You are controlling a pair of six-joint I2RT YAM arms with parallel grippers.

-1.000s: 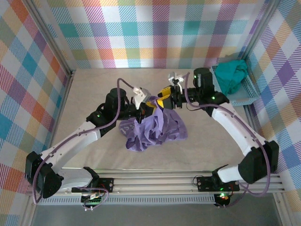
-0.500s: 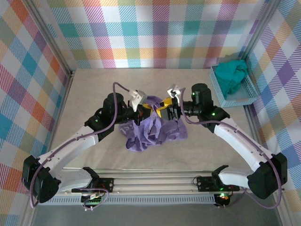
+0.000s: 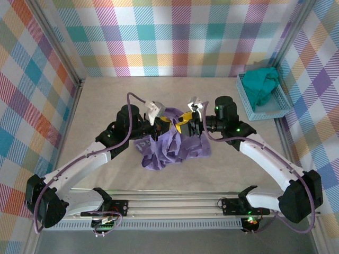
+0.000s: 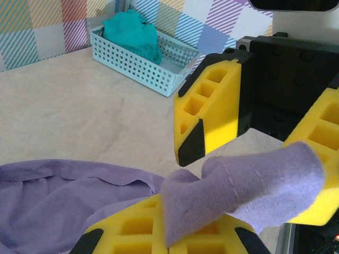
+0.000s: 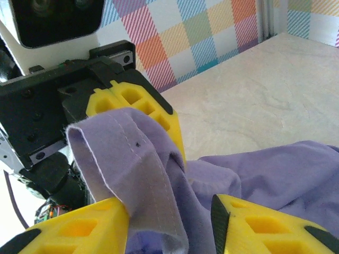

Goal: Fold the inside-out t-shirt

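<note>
left claw (image 4: pixel 167 225) pinching hem strip of inside-out t-shirt (image 3: pixel 175 149), right claw (image 5: pixel 169 211) spread round same strip. imo clamp right onto seam just beside left, then ease apart

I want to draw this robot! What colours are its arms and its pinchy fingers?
Both the left arm and the right arm have smooth white shells with chunky black joints. A thin purple cable loops along each one, and tiny green lights glow on the black parts. The left gripper and right gripper have blocky yellow fingers with square hollows and black corners.
</note>
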